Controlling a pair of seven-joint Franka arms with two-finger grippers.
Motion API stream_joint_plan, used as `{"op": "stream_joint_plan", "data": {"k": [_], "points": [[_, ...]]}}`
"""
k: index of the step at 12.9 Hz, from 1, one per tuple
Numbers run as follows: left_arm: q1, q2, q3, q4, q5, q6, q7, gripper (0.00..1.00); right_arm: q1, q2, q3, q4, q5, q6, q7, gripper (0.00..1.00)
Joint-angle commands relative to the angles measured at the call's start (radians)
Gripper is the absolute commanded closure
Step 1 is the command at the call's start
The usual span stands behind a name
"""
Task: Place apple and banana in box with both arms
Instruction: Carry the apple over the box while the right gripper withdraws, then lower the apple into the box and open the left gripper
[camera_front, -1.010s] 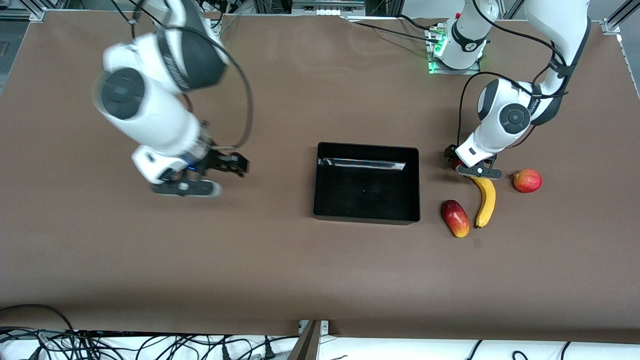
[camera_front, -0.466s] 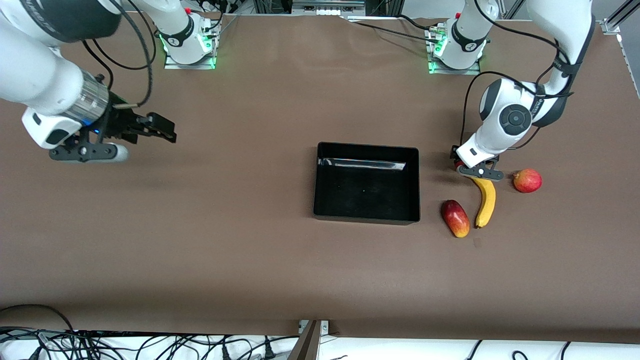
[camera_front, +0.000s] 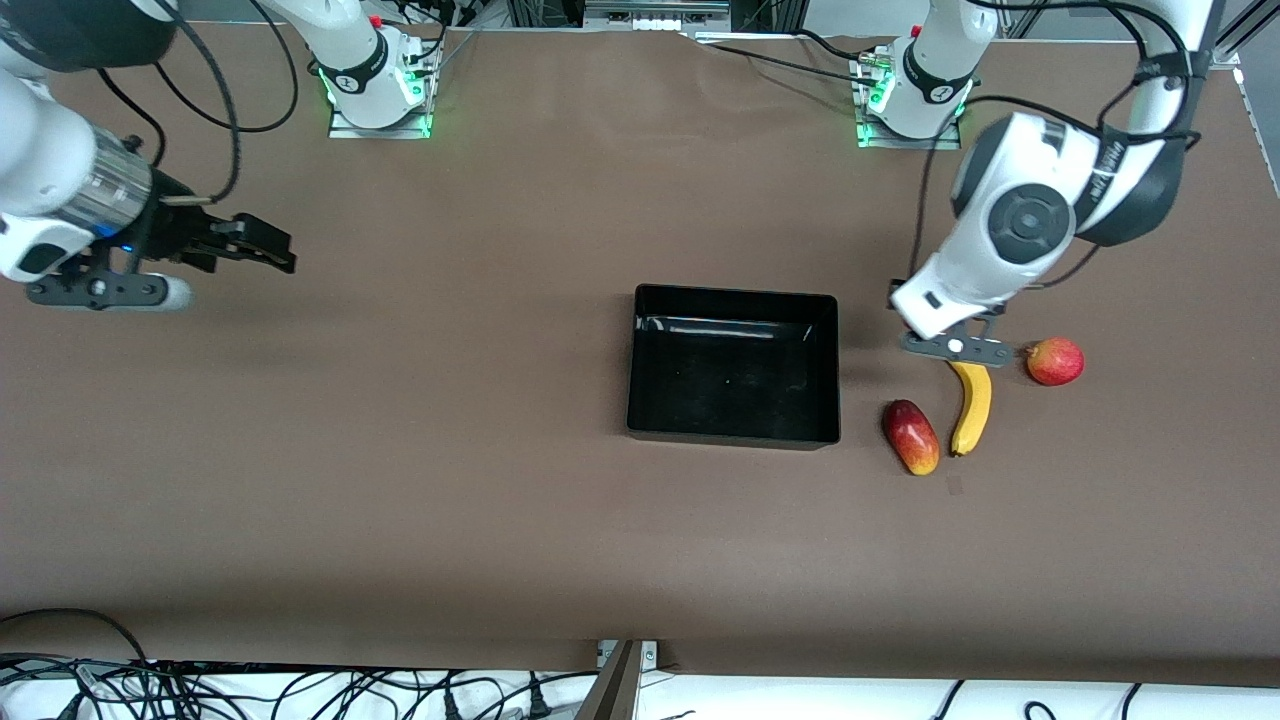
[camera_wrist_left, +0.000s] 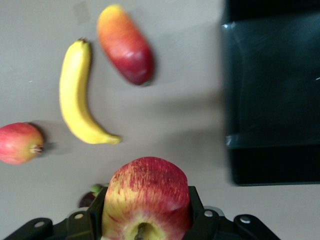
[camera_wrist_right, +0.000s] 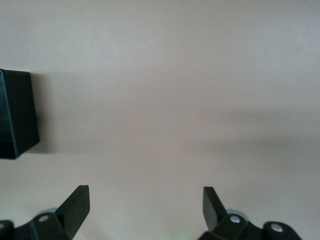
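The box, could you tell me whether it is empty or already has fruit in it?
Empty: the box shows only its bare black floor, while the banana lies outside on the table.

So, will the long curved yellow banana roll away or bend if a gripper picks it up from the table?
The curved yellow banana lies flat on its side, so it probably will not roll; its curve would more likely let it pivot if nudged. It looks firm and whole, so it should stay stiff when lifted. Its smooth peel narrows toward the tips, so a grip near the middle seems safer.
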Motion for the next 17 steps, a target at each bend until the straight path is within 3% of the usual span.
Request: {"op": "stream_joint_plan", "data": {"k": [1, 3, 9, 13, 14, 15, 16, 17], "points": [[-0.059, 0.161, -0.055, 0.138, -0.018, -0.004, -0.200, 0.96, -0.137, -0.080, 0.106, -0.075, -0.027, 0.004, -0.073, 0.00], [-0.102, 0.222, -0.055, 0.131, -0.018, 0.108, -0.276, 0.97, -0.137, -0.107, 0.106, -0.097, -0.061, 0.003, -0.074, 0.00], [-0.128, 0.353, -0.055, 0.103, -0.013, 0.246, -0.279, 0.97, -0.134, -0.087, 0.106, -0.065, -0.110, 0.033, -0.061, 0.00], [-0.136, 0.408, -0.055, 0.088, -0.008, 0.299, -0.289, 0.90, -0.134, -0.088, 0.107, -0.063, -0.139, 0.030, -0.067, 0.00], [-0.137, 0.410, -0.055, 0.088, -0.008, 0.297, -0.305, 0.81, -0.134, -0.087, 0.107, -0.063, -0.139, 0.033, -0.061, 0.00], [-0.137, 0.410, -0.055, 0.088, -0.008, 0.297, -0.313, 0.53, -0.133, -0.081, 0.107, -0.063, -0.141, 0.041, -0.059, 0.00], [-0.137, 0.410, -0.055, 0.089, -0.008, 0.294, -0.322, 0.05, -0.134, -0.067, 0.106, -0.063, -0.135, 0.056, -0.056, 0.00], [-0.137, 0.402, -0.057, 0.092, -0.008, 0.286, -0.322, 0.00, -0.136, -0.062, 0.106, -0.063, -0.126, 0.076, -0.056, 0.00]]}}
